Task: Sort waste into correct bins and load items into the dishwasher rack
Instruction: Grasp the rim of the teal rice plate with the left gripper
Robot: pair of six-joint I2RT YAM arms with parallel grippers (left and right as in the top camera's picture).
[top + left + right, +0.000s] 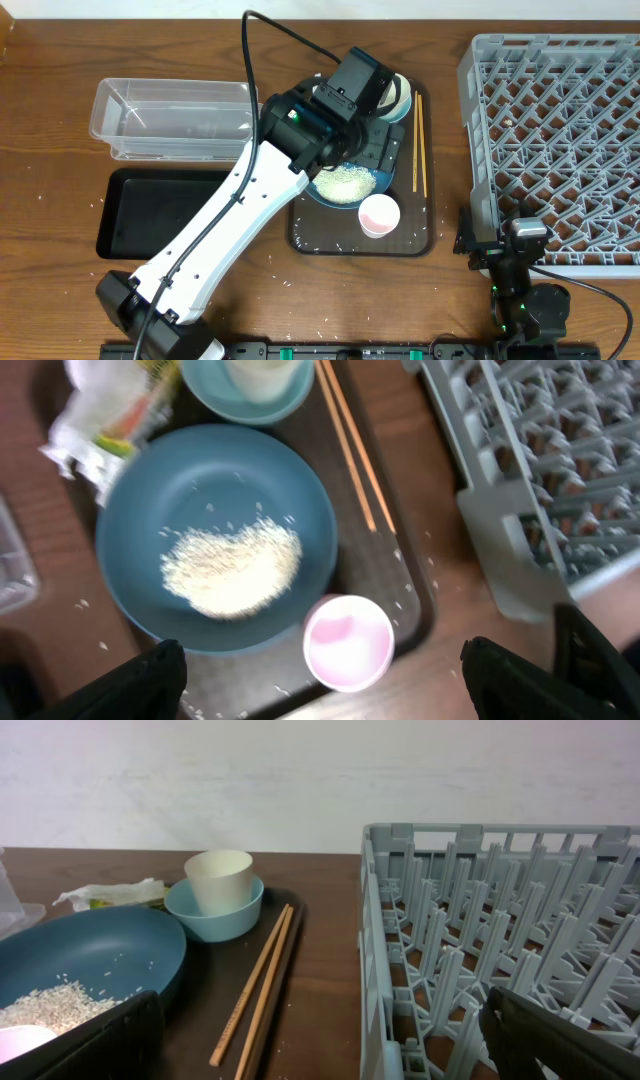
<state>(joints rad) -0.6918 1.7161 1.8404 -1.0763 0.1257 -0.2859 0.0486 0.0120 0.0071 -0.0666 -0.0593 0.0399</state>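
Note:
My left gripper (320, 690) is open and empty, hovering over the large dark-blue bowl (215, 540) that holds a heap of white rice (232, 568). The pink cup (348, 641) stands beside the bowl, between the fingertips in the left wrist view. The white cup (220, 880) sits in the small light-blue bowl (213, 910). The chopsticks (260, 980) lie along the tray's right side. A crumpled tissue with a yellow wrapper (105, 415) lies behind the bowl. My right gripper (320, 1050) is open and empty, low by the grey rack (560, 150).
The dishes sit on a dark brown serving tray (410, 235). The clear tub (175, 120) and the black tray (160, 210) lie to the left of it. Loose rice grains are scattered on the table around the trays. The left arm (240, 220) crosses the table diagonally.

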